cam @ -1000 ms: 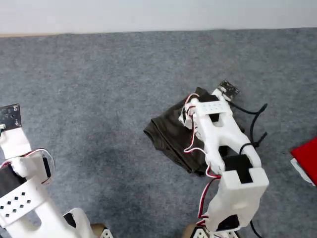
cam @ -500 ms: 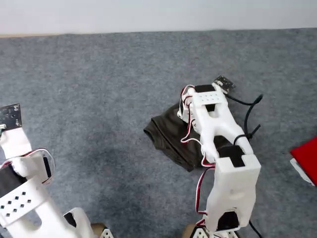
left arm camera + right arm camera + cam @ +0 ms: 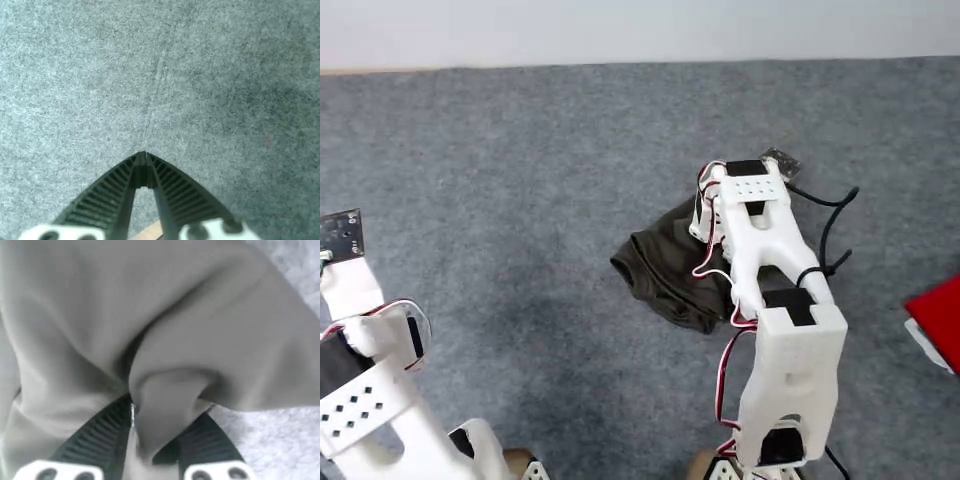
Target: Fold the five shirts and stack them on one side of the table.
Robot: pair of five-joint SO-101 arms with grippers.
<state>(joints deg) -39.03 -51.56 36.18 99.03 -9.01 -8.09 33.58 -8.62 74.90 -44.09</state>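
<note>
Biggest thing first: the grey carpeted desk (image 3: 520, 150), with one dark olive shirt (image 3: 665, 270) lying about mid-desk, a bit over toward my right arm (image 3: 775, 300); the left arm (image 3: 365, 380) sits parked at the near left corner, well apart from it.

The shirt is already folded into a compact, slightly rumpled bundle; as far as I can judge, its long axis runs on a diagonal from the end under the right wrist out toward the near left; collar or hem, can't tell which end is which.

The right jaws are clamped on a fold of the shirt, with cloth bunched between them; the left jaws are closed tip to tip over bare desk.

To do this step well, I'd say lift the folded shirt and carry it over to the stack at the right edge.

There's a red thing (image 3: 940, 315) at the right edge.
</note>
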